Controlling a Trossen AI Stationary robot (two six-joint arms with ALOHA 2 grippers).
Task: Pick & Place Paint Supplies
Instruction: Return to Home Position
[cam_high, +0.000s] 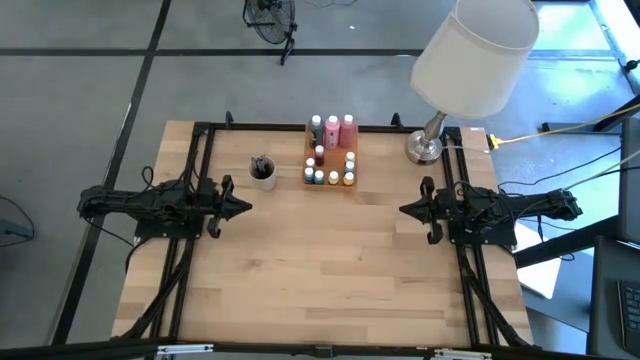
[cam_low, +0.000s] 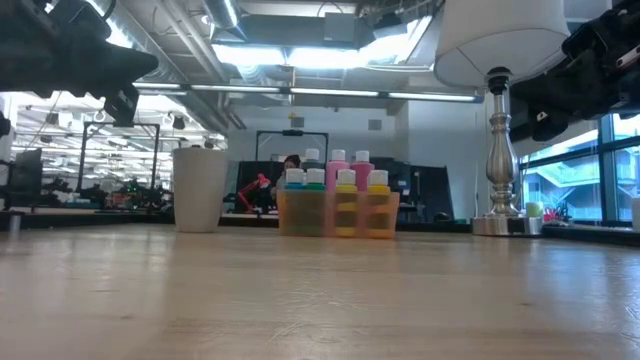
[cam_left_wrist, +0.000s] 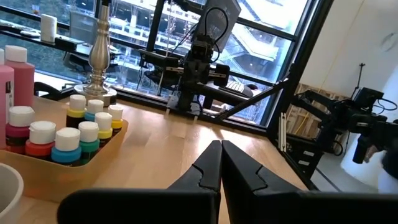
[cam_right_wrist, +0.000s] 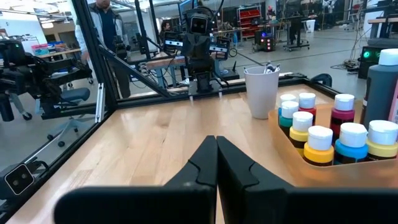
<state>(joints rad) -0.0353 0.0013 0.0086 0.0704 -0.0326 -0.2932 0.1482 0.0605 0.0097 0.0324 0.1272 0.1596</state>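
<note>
A translucent orange tray (cam_high: 312, 184) stands near the table's far edge, with three tall squeeze bottles (cam_high: 333, 130) at its far end and several small white-capped paint pots (cam_high: 335, 177) nearer. The low view shows the bottles (cam_low: 340, 165) behind the pots (cam_low: 346, 190). Left of the tray, thin dark brushes (cam_high: 262, 162) stick up out of a round cup (cam_high: 263, 174). My left gripper (cam_high: 243, 208) hovers shut over the table's left part, nearer than the cup. My right gripper (cam_high: 404, 209) hovers shut on the right, and both point toward the table's middle.
A lamp with a silver base (cam_high: 424, 150) and a white shade (cam_high: 472, 52) stands right of the tray at the far edge. A black frame rail (cam_high: 200, 140) runs around the table. Bare wood (cam_high: 325, 260) lies between and nearer than the grippers. A person (cam_right_wrist: 104, 25) stands beyond the table.
</note>
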